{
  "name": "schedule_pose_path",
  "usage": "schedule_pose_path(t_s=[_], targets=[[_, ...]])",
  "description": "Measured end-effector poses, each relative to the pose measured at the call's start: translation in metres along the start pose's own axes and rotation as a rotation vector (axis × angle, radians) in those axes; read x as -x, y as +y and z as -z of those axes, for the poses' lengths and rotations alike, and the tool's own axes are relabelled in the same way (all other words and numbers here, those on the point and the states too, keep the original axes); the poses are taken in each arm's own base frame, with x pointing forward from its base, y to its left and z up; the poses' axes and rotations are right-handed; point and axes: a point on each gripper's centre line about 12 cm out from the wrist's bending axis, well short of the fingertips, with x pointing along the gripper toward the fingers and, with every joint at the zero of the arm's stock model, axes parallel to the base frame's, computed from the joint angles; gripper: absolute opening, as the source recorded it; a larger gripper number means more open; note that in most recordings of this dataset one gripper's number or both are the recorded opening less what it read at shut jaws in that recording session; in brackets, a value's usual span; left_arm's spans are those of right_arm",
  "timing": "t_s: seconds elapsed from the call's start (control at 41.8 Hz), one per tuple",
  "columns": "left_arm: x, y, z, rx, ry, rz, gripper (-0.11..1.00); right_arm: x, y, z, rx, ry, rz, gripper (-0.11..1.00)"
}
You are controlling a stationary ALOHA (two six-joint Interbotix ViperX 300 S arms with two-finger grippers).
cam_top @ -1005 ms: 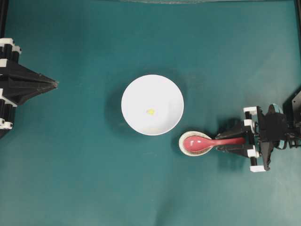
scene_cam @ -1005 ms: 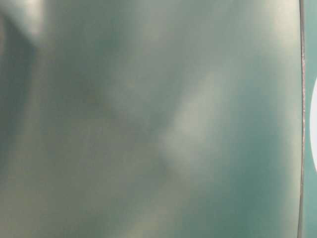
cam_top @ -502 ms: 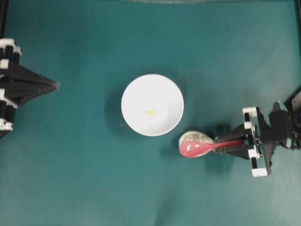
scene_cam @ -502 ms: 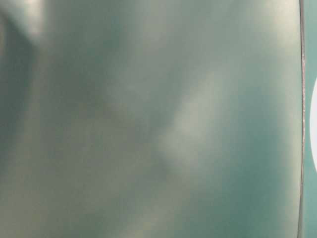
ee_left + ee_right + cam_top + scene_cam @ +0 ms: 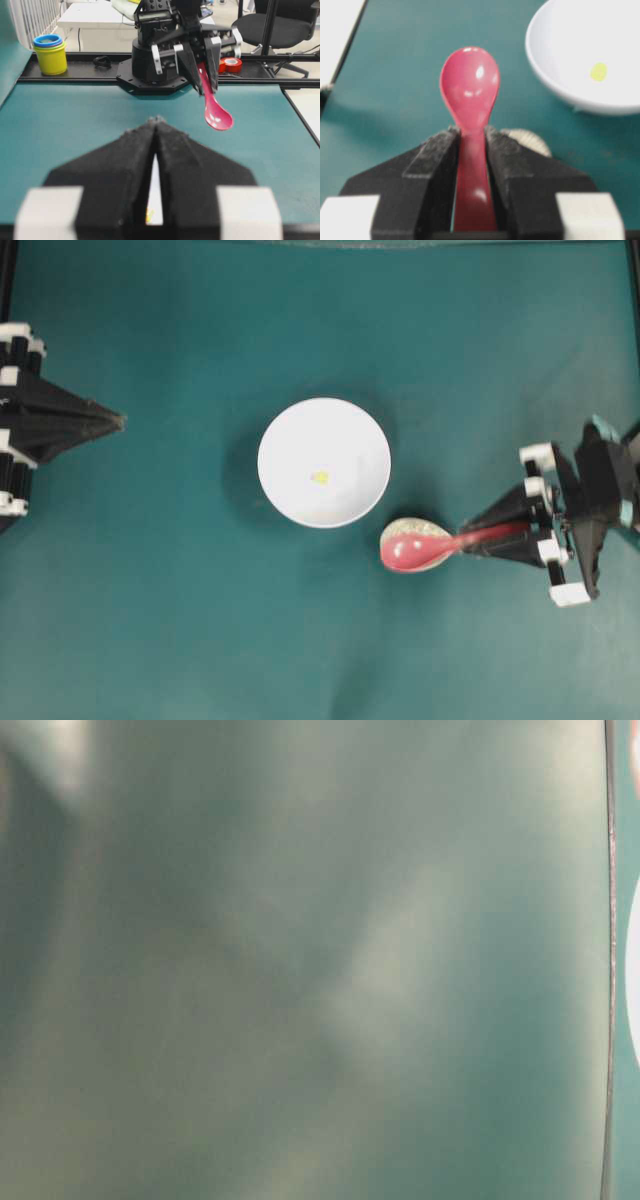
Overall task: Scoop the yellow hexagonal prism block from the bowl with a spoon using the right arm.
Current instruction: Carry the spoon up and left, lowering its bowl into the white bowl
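The white bowl [image 5: 323,462] sits mid-table with the tiny yellow hexagonal prism block [image 5: 320,477] inside; both also show in the right wrist view, bowl [image 5: 580,55] and block [image 5: 598,72]. My right gripper [image 5: 478,537] is shut on the handle of the pink-red spoon [image 5: 412,551], lifted clear of the table with its scoop pointing toward the bowl. In the right wrist view the spoon [image 5: 470,90] is clamped between the gripper's [image 5: 471,134] black fingers. My left gripper [image 5: 118,420] rests shut at the far left, holding nothing; in its own view the gripper [image 5: 156,121] points across the table, left of the spoon [image 5: 216,112].
A small speckled oval spoon rest [image 5: 417,531] lies on the mat just under the spoon's scoop, right of the bowl. The teal mat [image 5: 200,620] covers the table. The table-level view is blurred, showing only a white sliver at its right edge.
The right gripper closed on the spoon handle and lifted the spoon out of the spoon rest, drawing slightly right. The left arm has not moved.
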Motion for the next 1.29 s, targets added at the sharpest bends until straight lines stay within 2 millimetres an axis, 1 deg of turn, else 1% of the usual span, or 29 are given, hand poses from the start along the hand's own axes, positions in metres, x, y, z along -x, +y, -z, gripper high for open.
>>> schedule_pose_path(t_s=[0.144,0.287,0.55,0.837,1.029,1.292], targets=[[0.0,0.0,0.003,0.0,0.028,0.0,0.0,0.0,-0.01,-0.018,-0.038,0.07,0.027,0.22],[0.0,0.0,0.009,-0.002,0.078,0.0,0.0,-0.005,-0.025,-0.03,-0.077,0.152,0.069,0.22],[0.001,0.0,0.013,-0.002,0.107,0.001,0.0,-0.02,-0.048,-0.051,-0.148,0.29,0.124,0.22],[0.001,0.0,0.013,-0.005,0.114,0.001,0.0,-0.045,-0.066,-0.064,-0.169,0.449,0.146,0.22],[0.001,0.0,0.014,-0.005,0.115,0.001,0.0,-0.063,-0.077,-0.064,-0.165,0.551,0.155,0.22],[0.001,0.0,0.014,-0.005,0.115,0.001,0.0,-0.084,-0.084,-0.071,-0.135,0.625,0.159,0.22]])
